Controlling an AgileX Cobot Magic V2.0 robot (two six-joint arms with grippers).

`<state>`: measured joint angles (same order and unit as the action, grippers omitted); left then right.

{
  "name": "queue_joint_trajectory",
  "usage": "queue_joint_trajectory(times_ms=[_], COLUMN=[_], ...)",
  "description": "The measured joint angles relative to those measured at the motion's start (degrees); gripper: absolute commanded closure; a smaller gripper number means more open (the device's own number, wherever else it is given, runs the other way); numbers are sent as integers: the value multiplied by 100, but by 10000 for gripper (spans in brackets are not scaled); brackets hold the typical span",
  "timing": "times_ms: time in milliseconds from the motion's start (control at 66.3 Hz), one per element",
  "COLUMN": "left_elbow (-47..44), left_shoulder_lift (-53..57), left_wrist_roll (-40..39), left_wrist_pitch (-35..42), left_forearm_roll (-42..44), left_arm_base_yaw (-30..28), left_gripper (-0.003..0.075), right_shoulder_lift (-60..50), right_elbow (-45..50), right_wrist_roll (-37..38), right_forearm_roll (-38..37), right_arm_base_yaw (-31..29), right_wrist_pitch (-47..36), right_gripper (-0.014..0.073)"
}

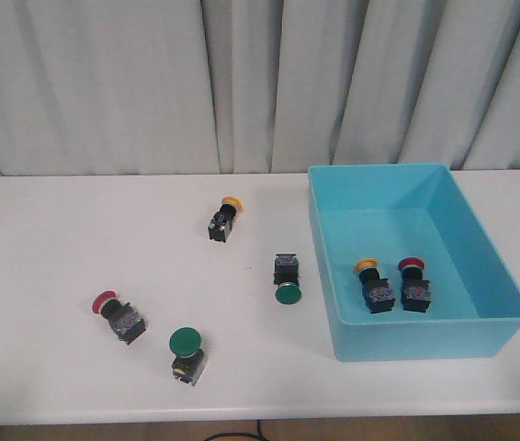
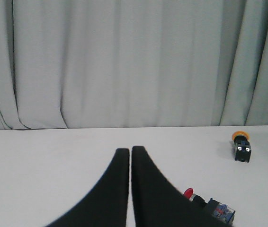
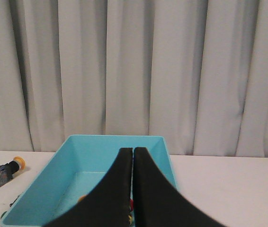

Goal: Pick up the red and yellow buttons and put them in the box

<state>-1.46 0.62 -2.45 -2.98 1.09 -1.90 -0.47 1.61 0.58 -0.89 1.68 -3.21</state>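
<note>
Left fingers (image 2: 130, 156) and right fingers (image 3: 133, 156): closed, empty. Surface (image 1: 49, 230), near to far: green button; red button (image 1: 118, 315), on its side; green button and yellow button (image 1: 224, 219), likewise. Box (image 1: 508, 289): holds one yellow (image 1: 373, 285), one red (image 1: 414, 283), apparently sorted.

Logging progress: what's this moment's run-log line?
box: one yellow, one red | table: red button, yellow button, two green buttons | both claws shut, empty

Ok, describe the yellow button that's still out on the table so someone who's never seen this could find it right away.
Start at the turquoise box on the right of the white table, then look to the left of its far corner. The yellow button lies on its side there, farther back than any other loose switch. Its yellow cap sets it apart: the nearest loose one is green-capped, and the other yellow one sits inside the box.
</note>
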Motion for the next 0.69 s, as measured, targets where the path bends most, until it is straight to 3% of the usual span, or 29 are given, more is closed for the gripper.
queue_joint_trajectory(times_ms=[694], left_elbow=[0], left_shoulder_lift=[0], left_wrist_roll=[0], left_wrist_pitch=[5], left_forearm_roll=[0], left_arm_base_yaw=[0], left_gripper=[728], right_shoulder_lift=[-18], right_elbow=[0], right_wrist_roll=[4], right_forearm_roll=[0], right_arm_base_yaw=[0], right_wrist_pitch=[420], right_gripper=[601])
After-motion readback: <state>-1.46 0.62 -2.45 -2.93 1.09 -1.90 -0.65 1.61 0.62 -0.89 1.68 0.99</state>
